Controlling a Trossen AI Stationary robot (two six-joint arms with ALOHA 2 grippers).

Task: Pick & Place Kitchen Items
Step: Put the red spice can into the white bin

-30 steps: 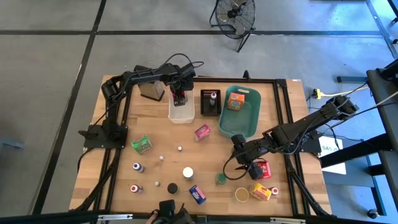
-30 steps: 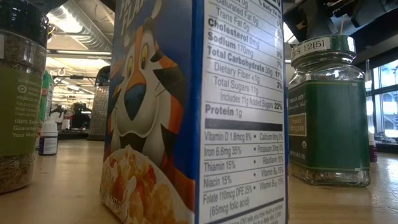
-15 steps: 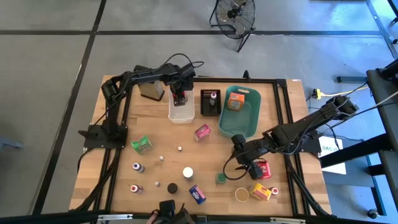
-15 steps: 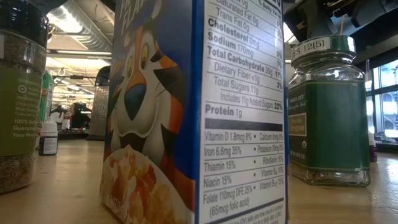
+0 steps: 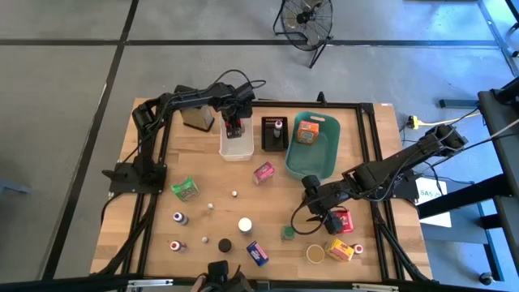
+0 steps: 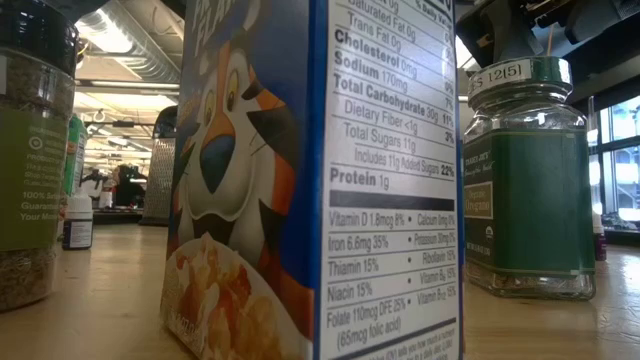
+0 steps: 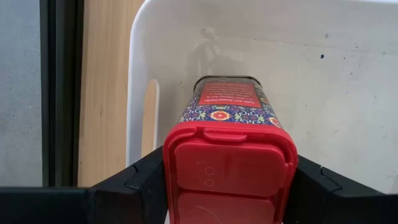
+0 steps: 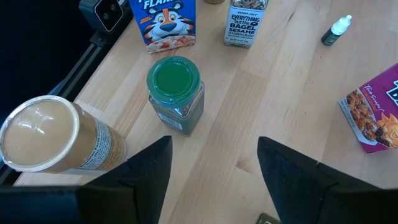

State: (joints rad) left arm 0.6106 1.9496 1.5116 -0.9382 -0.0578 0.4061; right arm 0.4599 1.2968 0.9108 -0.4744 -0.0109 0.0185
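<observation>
My left gripper [image 5: 233,127] is over the white bin [image 5: 236,149] at the table's far side, shut on a tin [image 7: 227,115] with a red lid and blue patterned sides. My right gripper [image 5: 321,221] hangs open above the near right of the table. A green-lidded jar [image 8: 175,93] stands on its base just ahead of it, and a red box [image 5: 344,221] lies beside it. In the low view a blue cereal box [image 6: 300,180] and that green jar [image 6: 525,180] stand up close. My left gripper pinches the tin at its red lid end [image 7: 173,168], one finger [image 7: 134,183] on each of two opposite sides. The fingers come from above, pointing down. The tin stands upright, lid up, inside the white bin; whether its lower end rests on the bin's floor I cannot tell.
A teal basket [image 5: 323,166] holds an orange box [image 5: 306,131]. A black tray [image 5: 271,142] holds a small bottle. A grater [image 5: 197,116] stands far left. A green packet [image 5: 185,189], pink box [image 5: 263,171], yellow box [image 5: 340,249], cream-lidded jar [image 8: 46,140] and small bottles are scattered over the table.
</observation>
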